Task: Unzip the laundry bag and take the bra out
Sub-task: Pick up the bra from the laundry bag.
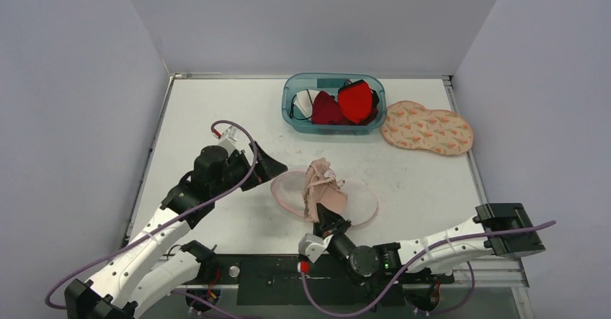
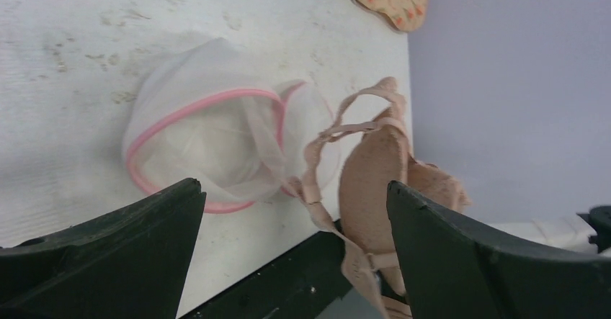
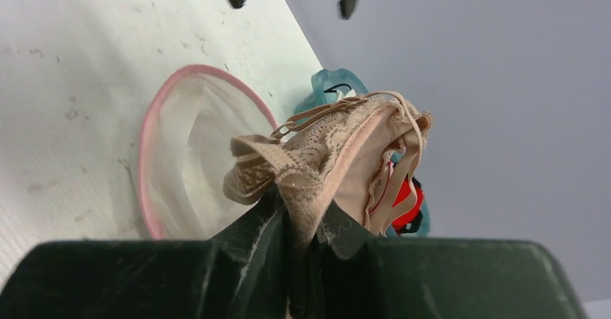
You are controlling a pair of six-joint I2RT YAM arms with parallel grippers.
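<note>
A white mesh laundry bag [image 1: 360, 202] with a pink zip rim lies open in the middle of the table; it also shows in the left wrist view [image 2: 209, 142] and the right wrist view [image 3: 184, 153]. A beige lace bra [image 1: 320, 188] is lifted over it. My right gripper [image 1: 333, 223] is shut on the bra's fabric [image 3: 324, 168], holding it above the bag's near edge. My left gripper [image 1: 272, 166] is open and empty, just left of the bag. The bra hangs between its fingers in the left wrist view [image 2: 375, 182], untouched.
A teal plastic bin [image 1: 333, 103] with red and black garments stands at the back. A patterned orange pouch [image 1: 426, 127] lies to its right. The table's near edge with a black rail runs below the bag.
</note>
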